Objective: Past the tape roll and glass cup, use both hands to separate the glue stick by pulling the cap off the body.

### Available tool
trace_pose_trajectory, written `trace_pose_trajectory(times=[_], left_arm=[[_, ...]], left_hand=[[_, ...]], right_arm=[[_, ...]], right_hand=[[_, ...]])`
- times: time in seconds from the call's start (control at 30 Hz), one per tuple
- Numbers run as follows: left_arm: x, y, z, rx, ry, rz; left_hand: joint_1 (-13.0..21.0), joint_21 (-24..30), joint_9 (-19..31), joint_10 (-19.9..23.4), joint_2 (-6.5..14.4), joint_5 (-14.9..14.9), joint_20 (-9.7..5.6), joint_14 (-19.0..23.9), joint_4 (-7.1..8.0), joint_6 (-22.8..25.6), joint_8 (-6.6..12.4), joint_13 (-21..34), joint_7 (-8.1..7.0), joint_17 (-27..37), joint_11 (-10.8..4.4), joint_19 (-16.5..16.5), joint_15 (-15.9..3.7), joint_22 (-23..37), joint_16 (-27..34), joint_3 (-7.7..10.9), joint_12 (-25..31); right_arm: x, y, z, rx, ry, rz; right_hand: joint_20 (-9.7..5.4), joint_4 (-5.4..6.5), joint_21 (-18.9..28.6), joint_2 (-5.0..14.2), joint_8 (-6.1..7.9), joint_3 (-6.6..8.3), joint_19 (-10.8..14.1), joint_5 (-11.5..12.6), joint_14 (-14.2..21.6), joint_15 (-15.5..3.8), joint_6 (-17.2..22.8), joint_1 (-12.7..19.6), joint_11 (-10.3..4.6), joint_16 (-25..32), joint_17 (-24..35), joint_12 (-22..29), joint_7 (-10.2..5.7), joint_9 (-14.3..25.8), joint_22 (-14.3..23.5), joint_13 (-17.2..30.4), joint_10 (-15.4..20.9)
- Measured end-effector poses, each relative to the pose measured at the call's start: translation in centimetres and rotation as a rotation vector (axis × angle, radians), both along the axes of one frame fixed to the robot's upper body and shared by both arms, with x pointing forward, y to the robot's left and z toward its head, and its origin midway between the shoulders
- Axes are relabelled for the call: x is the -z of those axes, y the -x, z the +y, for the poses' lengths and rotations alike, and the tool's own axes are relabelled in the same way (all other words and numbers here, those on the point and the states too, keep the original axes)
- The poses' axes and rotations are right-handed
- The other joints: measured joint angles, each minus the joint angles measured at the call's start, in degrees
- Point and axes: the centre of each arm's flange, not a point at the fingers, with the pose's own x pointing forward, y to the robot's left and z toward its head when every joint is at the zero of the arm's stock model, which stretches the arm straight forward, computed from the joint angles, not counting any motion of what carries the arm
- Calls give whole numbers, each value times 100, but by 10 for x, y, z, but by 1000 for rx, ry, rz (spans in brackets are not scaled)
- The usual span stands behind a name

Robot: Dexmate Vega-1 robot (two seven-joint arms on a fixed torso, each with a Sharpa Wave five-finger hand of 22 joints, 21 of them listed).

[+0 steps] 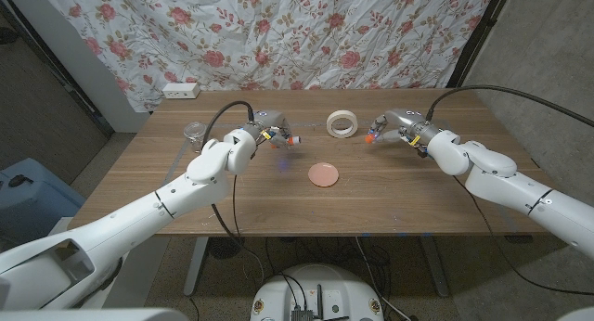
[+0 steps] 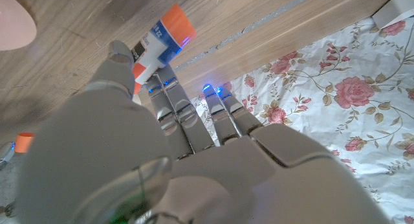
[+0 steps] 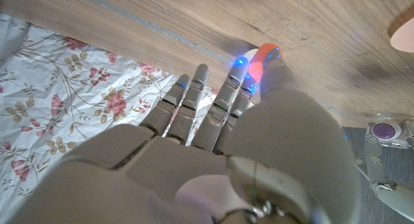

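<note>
My left hand (image 1: pixel 263 134) (image 2: pixel 149 140) holds the glue stick body (image 1: pixel 289 138) (image 2: pixel 160 44), a white tube with a blue label and an orange end, just above the table. My right hand (image 1: pixel 399 128) (image 3: pixel 259 146) pinches the small orange cap (image 1: pixel 373 134) (image 3: pixel 262 62) off to the right. Cap and body are well apart, with the tape roll (image 1: pixel 342 124) lying on the table between and behind them. In the right wrist view the body's open end (image 3: pixel 386 129) shows purple glue. The glass cup (image 1: pixel 195 131) stands to the left of my left hand.
A pink disc (image 1: pixel 324 174) (image 2: pixel 11 20) (image 3: pixel 404 30) lies on the wooden table (image 1: pixel 399 196) in front of the two hands. A white power strip (image 1: pixel 180 90) sits at the back left corner. A floral cloth hangs behind the table.
</note>
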Motion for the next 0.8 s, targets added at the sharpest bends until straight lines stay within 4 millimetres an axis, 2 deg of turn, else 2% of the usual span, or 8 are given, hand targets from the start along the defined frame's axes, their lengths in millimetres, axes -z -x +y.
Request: trace_pose_trajectory(times=[0.1,0.23,0.63,0.8], left_arm=[[0,0,1,-5,-6,-1],[2,-2,2,-14,-17,-3],[13,-8,-2,-35,-85,11],[16,-11,-3,-47,-108,22]], left_hand=[[-7,0,0,-30,7,-1,0,0,-7,0,0,0,0,0,-14,0,0,0,0,-7,0],[-8,0,0,-74,8,-5,0,0,16,-52,0,0,-51,0,-17,0,0,0,0,-32,0],[33,0,0,-182,61,6,10,0,15,-84,-3,7,-81,0,-3,-51,0,0,0,-46,-1],[32,0,1,-243,61,6,10,0,31,-147,-28,7,-79,0,-4,-51,0,0,0,-62,-2]], right_arm=[[1,0,0,6,9,4],[3,-2,-3,30,25,17],[6,-8,-8,74,59,35],[6,-10,-7,85,76,39]], right_hand=[[0,0,0,52,-1,0,0,-3,0,0,-11,7,0,0,0,0,-10,0,0,0,0],[0,0,0,51,-5,0,0,-3,0,0,-11,7,0,0,0,0,-10,0,0,0,0],[0,0,0,49,-27,0,0,-4,0,0,-11,7,0,0,0,0,-10,0,0,-1,0],[0,0,0,49,4,0,0,-20,11,11,-11,7,0,-40,0,0,-10,0,0,-1,1]])
